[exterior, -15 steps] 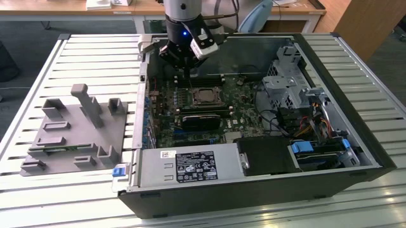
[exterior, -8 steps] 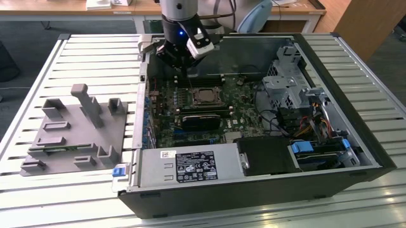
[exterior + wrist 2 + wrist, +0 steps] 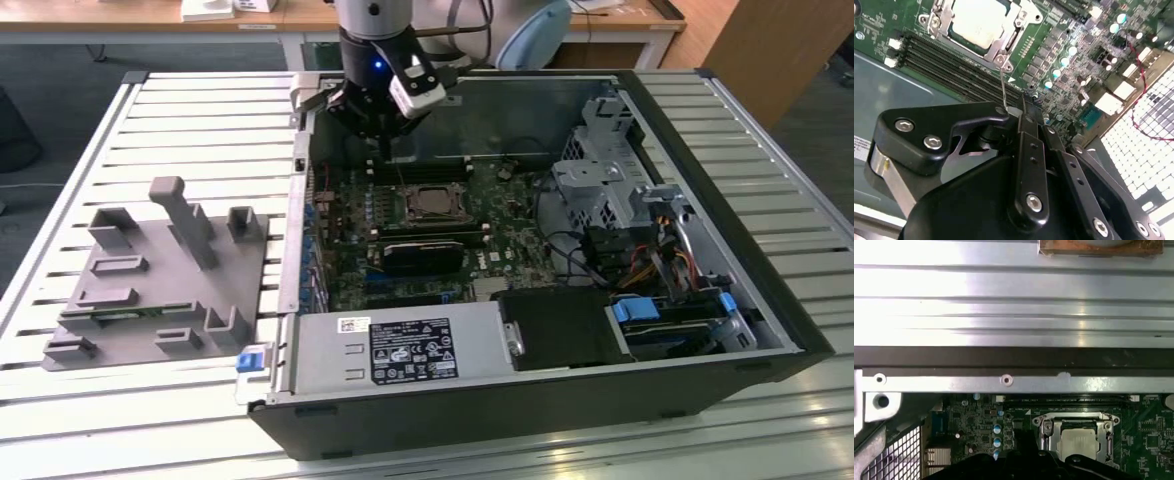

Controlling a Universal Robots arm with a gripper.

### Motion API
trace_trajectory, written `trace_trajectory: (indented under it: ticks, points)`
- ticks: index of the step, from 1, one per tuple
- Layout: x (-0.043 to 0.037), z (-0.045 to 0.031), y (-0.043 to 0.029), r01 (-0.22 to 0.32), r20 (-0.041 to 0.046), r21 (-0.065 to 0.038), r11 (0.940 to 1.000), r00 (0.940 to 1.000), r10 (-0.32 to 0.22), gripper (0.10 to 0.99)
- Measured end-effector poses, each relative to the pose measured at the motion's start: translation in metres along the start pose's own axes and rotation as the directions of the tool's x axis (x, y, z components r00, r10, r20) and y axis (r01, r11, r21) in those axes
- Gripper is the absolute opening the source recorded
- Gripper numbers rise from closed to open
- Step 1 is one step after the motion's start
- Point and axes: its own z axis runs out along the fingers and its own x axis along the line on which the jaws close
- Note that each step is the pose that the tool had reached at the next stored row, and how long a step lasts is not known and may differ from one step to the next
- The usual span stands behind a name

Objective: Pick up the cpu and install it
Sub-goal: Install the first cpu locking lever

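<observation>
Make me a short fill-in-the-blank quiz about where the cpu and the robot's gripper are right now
1. The cpu sits in its socket on the green ____.
2. The gripper hangs inside the open computer ____.
3. In the exterior view, the grey fixture plate lies on that view's ____ side.

Missing words: motherboard; case; left
</observation>
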Motion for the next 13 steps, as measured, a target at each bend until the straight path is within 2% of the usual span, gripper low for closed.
trace_trajectory:
  ticks: [2, 4, 13]
  points:
    - [-0.0016, 0.0006, 0.0011, 0.0, -0.001, 0.0, 1.0, 1.0, 0.0, 0.106]
    - [-0.007, 0.0013, 0.0017, 0.0, -0.0029, 0.0, 1.0, 1.0, 0.0, 0.106]
    - [-0.0427, 0.0073, 0.0036, 0.0, -0.0109, 0.0, 1.0, 0.9999, 0.0, 0.106]
